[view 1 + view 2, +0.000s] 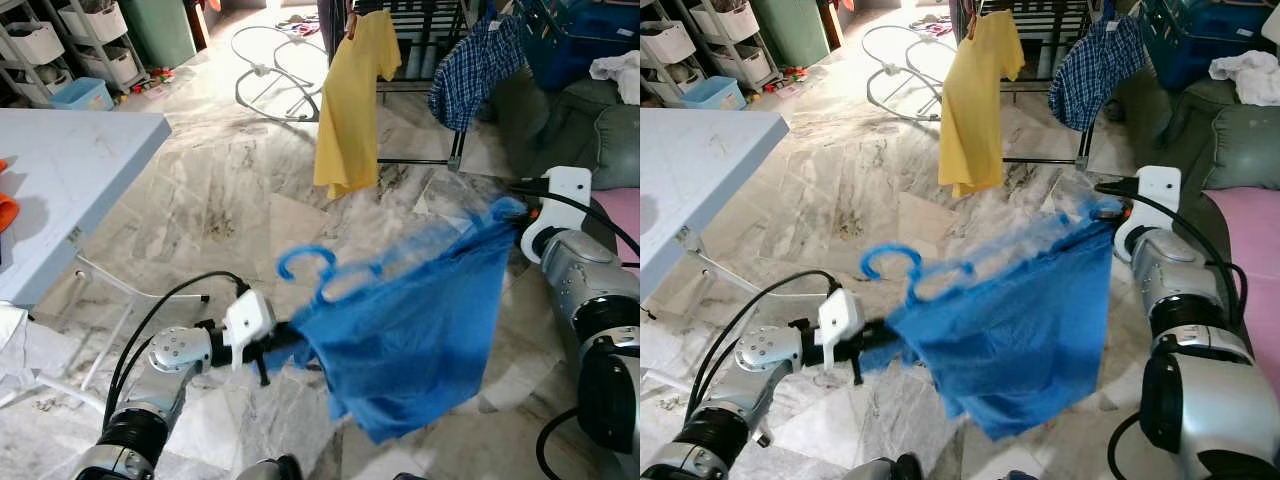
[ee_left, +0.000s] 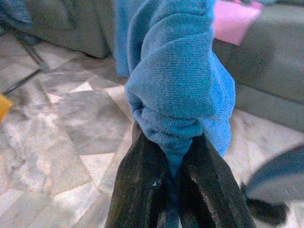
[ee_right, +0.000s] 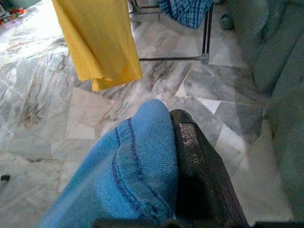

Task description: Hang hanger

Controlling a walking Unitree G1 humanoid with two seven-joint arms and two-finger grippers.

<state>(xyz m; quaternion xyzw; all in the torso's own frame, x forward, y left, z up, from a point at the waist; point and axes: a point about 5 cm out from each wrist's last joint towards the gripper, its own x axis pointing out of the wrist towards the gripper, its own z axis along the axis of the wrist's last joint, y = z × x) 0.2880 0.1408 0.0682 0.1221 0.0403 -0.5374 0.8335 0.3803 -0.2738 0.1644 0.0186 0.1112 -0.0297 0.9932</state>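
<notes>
Left gripper (image 1: 275, 345) low centre, clamped on bunched blue shirt (image 1: 420, 330). Right gripper (image 1: 512, 213) pinching its far shoulder. Soft, light, slumping; better grabbed by stiff hanger (image 1: 325, 272) hook. Rack (image 1: 420, 40) top of frame.

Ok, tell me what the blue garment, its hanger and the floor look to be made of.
Blue garment: soft knit fabric, matte; the left wrist view shows fine ribbed stitches where the left gripper pinches it.
Hanger: probably plastic, smooth and uniformly blue; motion blur leaves it open.
Floor: polished marble-look tile, grey and brown veining with a slight sheen.
</notes>
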